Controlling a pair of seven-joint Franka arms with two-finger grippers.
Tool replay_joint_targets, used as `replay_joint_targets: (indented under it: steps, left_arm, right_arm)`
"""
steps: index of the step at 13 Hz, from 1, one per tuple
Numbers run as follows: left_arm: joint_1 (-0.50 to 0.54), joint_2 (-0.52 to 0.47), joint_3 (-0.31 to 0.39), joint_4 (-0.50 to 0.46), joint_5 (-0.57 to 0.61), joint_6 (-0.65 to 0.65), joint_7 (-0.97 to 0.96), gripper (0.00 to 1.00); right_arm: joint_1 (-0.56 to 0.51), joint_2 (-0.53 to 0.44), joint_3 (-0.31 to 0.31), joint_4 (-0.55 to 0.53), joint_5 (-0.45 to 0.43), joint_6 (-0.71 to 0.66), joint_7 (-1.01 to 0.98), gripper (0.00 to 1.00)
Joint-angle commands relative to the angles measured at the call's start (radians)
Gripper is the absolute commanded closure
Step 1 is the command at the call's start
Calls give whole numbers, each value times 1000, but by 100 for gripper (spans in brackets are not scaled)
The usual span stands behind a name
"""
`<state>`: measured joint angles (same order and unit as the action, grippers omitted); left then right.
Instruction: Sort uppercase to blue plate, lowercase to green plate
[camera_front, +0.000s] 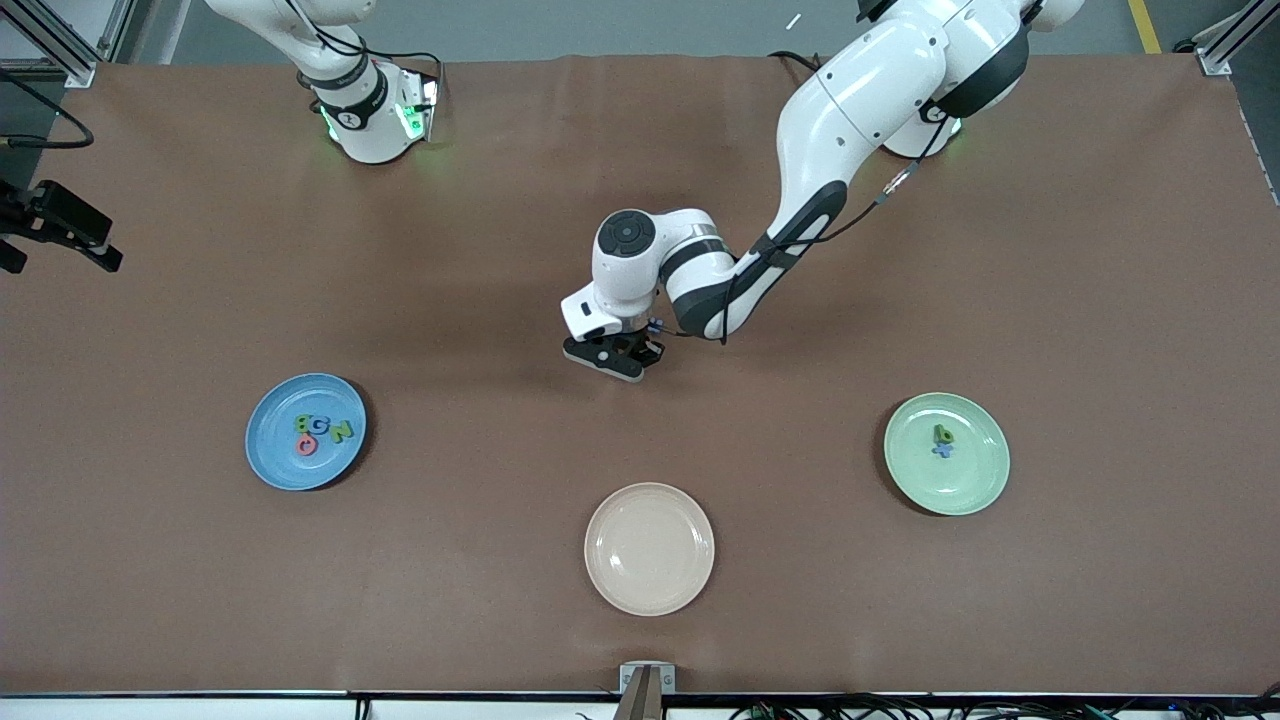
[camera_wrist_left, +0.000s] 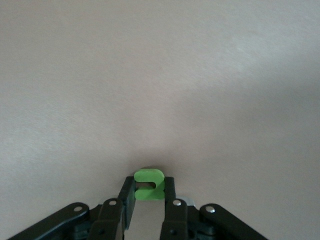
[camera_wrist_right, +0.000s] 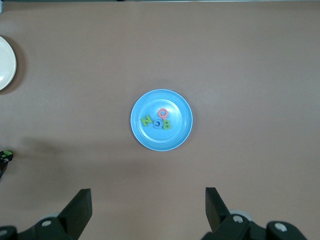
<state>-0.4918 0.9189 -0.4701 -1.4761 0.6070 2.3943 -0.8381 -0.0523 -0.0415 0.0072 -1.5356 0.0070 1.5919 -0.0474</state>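
My left gripper (camera_front: 612, 357) is low over the middle of the table, shut on a green u/n-shaped letter (camera_wrist_left: 148, 176) held between its fingertips. The blue plate (camera_front: 272, 465) lies toward the right arm's end and holds the green B, blue G, green N and coral Q (camera_front: 306, 445). The green plate (camera_front: 975, 480) lies toward the left arm's end and holds a green p (camera_front: 942, 434) and a blue x (camera_front: 942, 451). My right gripper (camera_wrist_right: 147, 191) is open and empty, high over the table. The blue m is not in view.
An empty cream plate (camera_front: 649, 548) lies between the two plates, nearer to the front camera; its edge also shows in the right wrist view (camera_wrist_right: 6, 62). In the front view, my right gripper shows at the table edge at the right arm's end.
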Motion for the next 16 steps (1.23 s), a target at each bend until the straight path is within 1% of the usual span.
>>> replay_joint_targets:
  steps: [1,3,4,7,9,10,12,15,16]
  left_arm:
    - [42,-41,2,-3,7,-42,-32,99]
    - [76,-92,-4,-4,7,-133,-22,99]
    - [100,-113,-4,-9,8,-158,-12,98]
    - [220,-150,-45,-10,10,-252,34,98]
    - [290,-184,-48,-9,10,-312,126,98]
    - [321,-199,-47,-9,10,-328,173,98]
    - [378,-206,-47,-9,10,-337,209,97]
    - [473,-207,-51,-15,-3,-371,220,95]
    - [510,-207,-68,-23,-7,-377,223,95]
  right_arm:
    - [-1,23,8,31,2,-9,21,0]
    - [-1,25,8,38,1,-13,20,0]
    - [-1,23,8,38,1,-13,23,0]
    - [-7,22,7,43,5,-39,15,0]
    - [-6,20,8,43,2,-40,21,0]
    - [-3,20,8,45,-1,-33,21,0]
    - [2,25,11,57,-39,-30,21,0]
    - [3,25,11,58,-42,-30,23,0]
    - [3,25,11,58,-44,-29,23,0]
